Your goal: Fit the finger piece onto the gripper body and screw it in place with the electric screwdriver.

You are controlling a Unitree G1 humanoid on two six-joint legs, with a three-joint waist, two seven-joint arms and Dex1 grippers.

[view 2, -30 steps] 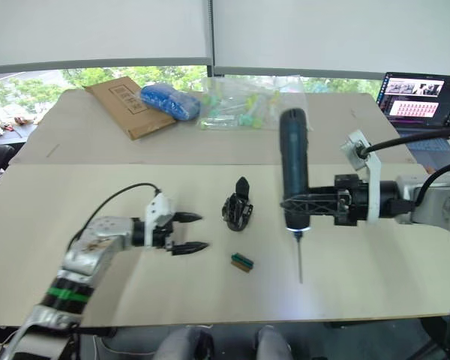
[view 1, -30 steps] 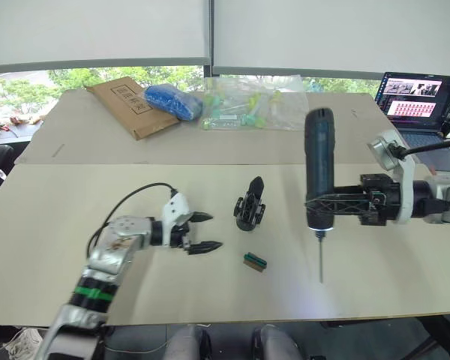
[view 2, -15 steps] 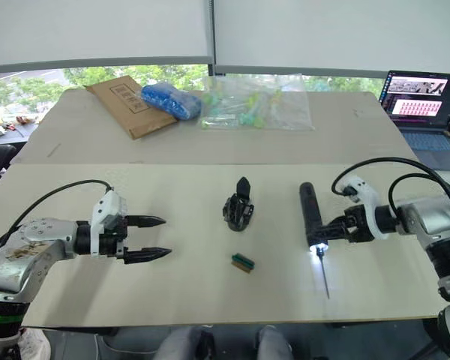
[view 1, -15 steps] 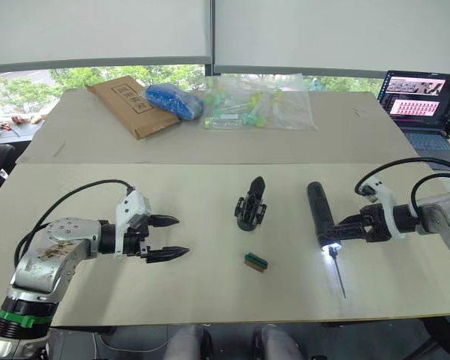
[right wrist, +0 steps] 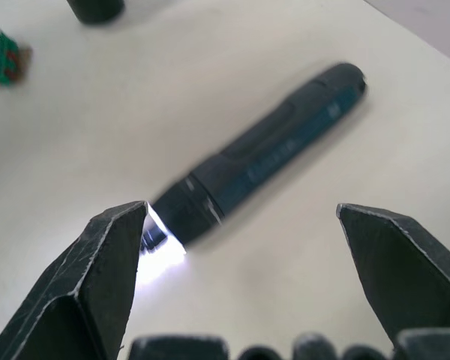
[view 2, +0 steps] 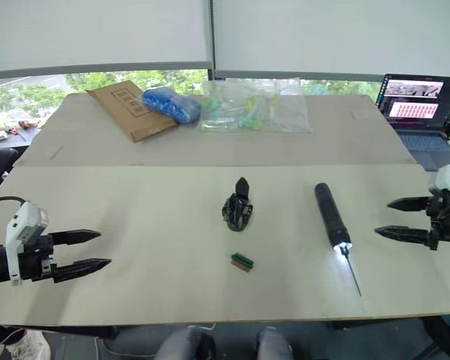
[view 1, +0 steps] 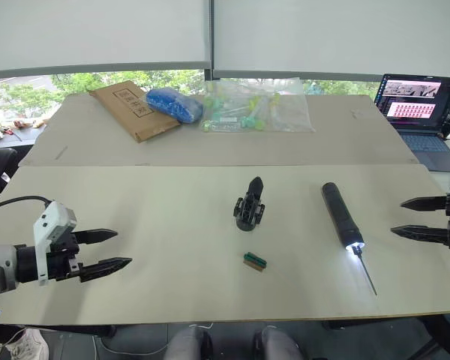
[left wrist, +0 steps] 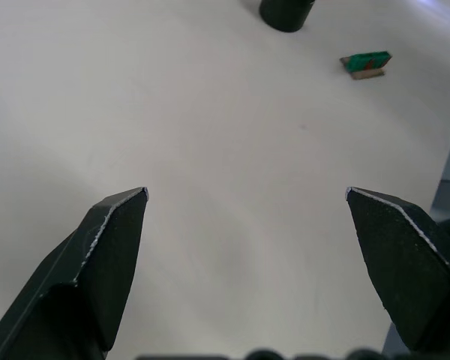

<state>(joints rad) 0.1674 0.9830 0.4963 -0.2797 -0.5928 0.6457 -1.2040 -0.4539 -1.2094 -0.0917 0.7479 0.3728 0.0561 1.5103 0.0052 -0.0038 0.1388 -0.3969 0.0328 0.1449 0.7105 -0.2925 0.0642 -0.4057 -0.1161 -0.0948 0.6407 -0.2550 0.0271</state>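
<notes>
- The electric screwdriver lay flat on the tabletop toward its right edge, free of any grip, its tip light on and the thin bit pointing at the near edge.
- The right claw hung just beside it at the right edge, fingers spread and empty; the left claw hovered near the left edge, likewise spread and empty.
- The gripper body stood upright at mid-tabletop, its pointed finger up.
- A small green-topped block lay just nearer the front edge.
- I could not pick out a separate loose finger piece.
- The screwdriver looked stiff and fairly heavy, its smooth barrel prone to rolling; a hold across mid-barrel, clear of the bit, seemed soundest.
- The gripper body looked light and tippable, best steadied low at its round base.
</notes>
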